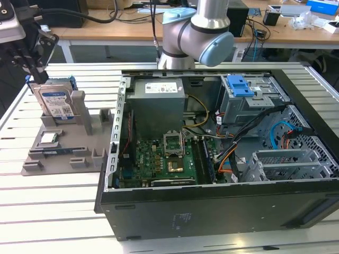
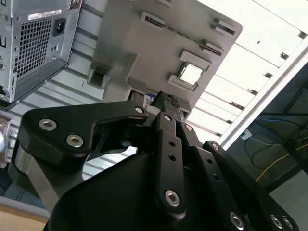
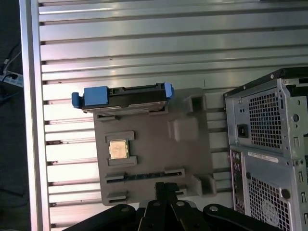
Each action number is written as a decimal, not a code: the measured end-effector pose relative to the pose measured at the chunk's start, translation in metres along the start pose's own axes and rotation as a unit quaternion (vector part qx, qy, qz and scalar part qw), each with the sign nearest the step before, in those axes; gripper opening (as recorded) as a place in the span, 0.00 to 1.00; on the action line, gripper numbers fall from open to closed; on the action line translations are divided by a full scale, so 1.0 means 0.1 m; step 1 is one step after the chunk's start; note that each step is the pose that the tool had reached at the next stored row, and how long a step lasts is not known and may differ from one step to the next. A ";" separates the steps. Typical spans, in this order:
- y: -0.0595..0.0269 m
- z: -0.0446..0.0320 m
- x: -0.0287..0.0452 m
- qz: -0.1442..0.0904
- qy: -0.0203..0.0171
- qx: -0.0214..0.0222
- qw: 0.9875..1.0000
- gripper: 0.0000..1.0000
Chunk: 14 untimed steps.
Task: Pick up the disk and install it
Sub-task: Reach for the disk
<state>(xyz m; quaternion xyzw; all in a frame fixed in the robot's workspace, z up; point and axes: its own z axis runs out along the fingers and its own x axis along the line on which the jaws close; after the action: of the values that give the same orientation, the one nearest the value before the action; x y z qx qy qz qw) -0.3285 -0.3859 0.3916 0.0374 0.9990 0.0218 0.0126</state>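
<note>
The disk (image 1: 55, 101) is a silver metal drive with a blue-and-white label on its broad face. A blue plastic carrier bracket (image 1: 72, 83) shows along its edges. In the first wrist view the disk (image 3: 122, 97) is seen edge-on, as a thin dark-and-silver bar capped by blue tabs at both ends. It stands upright on edge in a slot at the far side of a grey holder tray (image 1: 63, 159). The tray lies on the slatted metal tabletop (image 1: 53, 211) at about nine o'clock in the exterior view. The label face turns toward six o'clock. The disk's long axis appears to lie level, along the nine-to-three line and parallel to the tabletop's slats, though the slot hides its lower part. The gripper (image 1: 36, 71) hangs at about ten o'clock, just above the disk's upper corner on the nine o'clock side. In both wrist views its jaws are drawn narrow, the fingers (image 3: 166, 195) close together with nothing held between them. On the tray, toward six o'clock from the disk, lies a small square processor chip (image 1: 48, 138). An open computer case (image 1: 212, 206) spans the centre out to three o'clock, just beside the tray, with its green motherboard (image 1: 153, 159) exposed. At about one o'clock inside the case is a grey drive cage (image 1: 249, 103) topped by a blue latch piece (image 1: 238, 84). The arm (image 1: 198, 32) rises at twelve o'clock, behind the case.
</note>
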 end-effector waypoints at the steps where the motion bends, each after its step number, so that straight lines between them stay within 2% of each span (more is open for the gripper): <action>1: 0.009 0.000 0.022 0.000 0.000 0.000 1.000 0.11; 8: 0.041 0.006 0.158 0.000 0.000 0.000 1.000 0.11; 14: 0.102 0.016 0.257 0.000 0.000 0.000 1.000 0.11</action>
<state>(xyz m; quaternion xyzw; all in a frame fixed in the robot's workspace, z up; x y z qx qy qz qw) -0.3533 -0.3738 0.3899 0.0375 0.9990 0.0217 0.0125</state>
